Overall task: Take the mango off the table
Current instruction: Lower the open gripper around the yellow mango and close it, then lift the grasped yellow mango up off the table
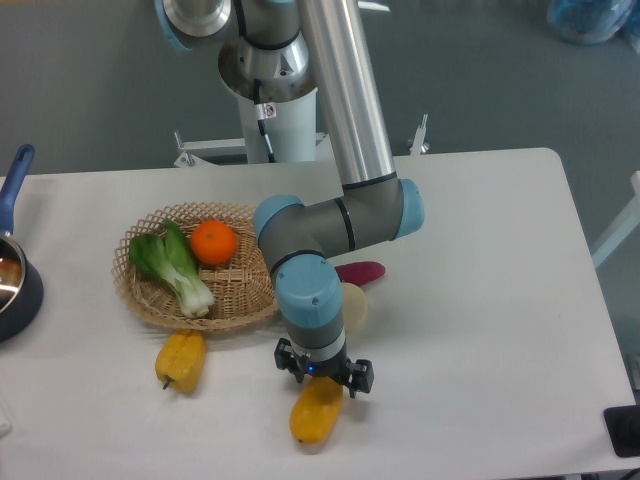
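Observation:
The mango [315, 413] lies on the white table [480, 300] near the front edge, smooth and yellow-orange, its long axis running from upper right to lower left. My gripper [323, 378] points straight down over the mango's upper end. Its fingers [288, 362] stand open on either side of that end, and the wrist hides the fruit's tip. The lower part of the mango shows in full.
A wicker basket [245, 290] holds an orange [213, 242] and bok choy [175, 266]. A yellow bell pepper [182, 361] lies left of the mango. A purple item [362, 272] and a pale round item [354, 305] sit behind the wrist. A blue pot [12, 275] stands at the left edge.

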